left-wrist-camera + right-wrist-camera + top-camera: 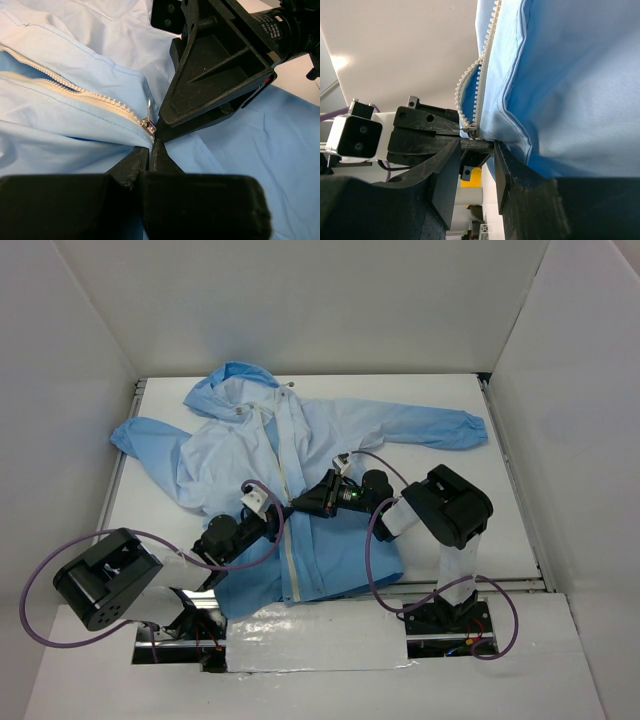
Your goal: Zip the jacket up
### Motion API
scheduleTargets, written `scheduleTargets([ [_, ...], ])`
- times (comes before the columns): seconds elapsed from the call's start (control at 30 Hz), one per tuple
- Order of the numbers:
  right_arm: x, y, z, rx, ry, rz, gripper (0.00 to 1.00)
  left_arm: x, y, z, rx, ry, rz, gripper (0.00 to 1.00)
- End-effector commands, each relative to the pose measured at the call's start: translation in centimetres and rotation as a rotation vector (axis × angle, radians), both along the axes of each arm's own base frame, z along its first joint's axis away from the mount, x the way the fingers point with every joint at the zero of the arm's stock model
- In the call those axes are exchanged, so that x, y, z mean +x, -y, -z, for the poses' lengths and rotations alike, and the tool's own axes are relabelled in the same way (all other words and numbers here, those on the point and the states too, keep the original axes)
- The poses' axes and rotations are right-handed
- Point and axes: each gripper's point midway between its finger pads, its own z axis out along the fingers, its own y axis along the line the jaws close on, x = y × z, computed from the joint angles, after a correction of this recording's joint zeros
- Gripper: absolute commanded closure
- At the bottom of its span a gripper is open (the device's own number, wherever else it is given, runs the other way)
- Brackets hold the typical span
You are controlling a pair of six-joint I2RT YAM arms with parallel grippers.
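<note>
Top external view: the light-blue jacket [335,430] lies spread on the tabletop [500,510], its white zipper [75,90] open above the slider [148,124]. The left fingers [131,162] pinch the fabric shut just below the slider; the right fingers [445,170] stand partly apart around it.

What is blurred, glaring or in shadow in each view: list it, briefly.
Top external: even, soft light; glare on the shiny strip at the near edge. Left wrist: the left gripper fills the foreground dark and blurred, the zipper slider sharp. Right wrist: a blown-out hotspot on the white surface; the right gripper dark and soft, the jacket crisp.
</note>
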Motion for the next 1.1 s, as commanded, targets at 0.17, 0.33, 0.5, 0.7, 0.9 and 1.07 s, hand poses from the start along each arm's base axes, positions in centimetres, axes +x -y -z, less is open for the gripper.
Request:
scheduleTargets([
  [0.17,0.2,0.2,-3.4,0.059,0.161,0.004,0.59,-2.5,0.0,-15.5,-0.390,0.487,0.084,1.00],
  [0.33,0.8,-0.2,-4.0,0.025,0.217,0.008,0.57,-2.7,0.3,-15.5,-0.391,0.485,0.107,1.00],
  [0.5,1.5,-0.3,-4.0,0.013,0.210,0.009,0.56,-2.9,0.3,-15.5,-0.387,0.490,0.113,1.00],
  [0.7,1.4,0.0,-5.3,0.020,0.231,0.005,0.55,-3.1,0.5,-15.1,-0.358,0.504,0.130,1.00],
  [0.9,1.5,0.2,-5.3,-0.035,0.214,-0.003,0.54,-3.5,0.8,-14.5,-0.310,0.532,0.157,1.00],
  [1.07,1.6,0.5,-5.2,-0.086,0.211,0.007,0.53,-3.7,0.9,-14.3,-0.295,0.541,0.167,1.00],
])
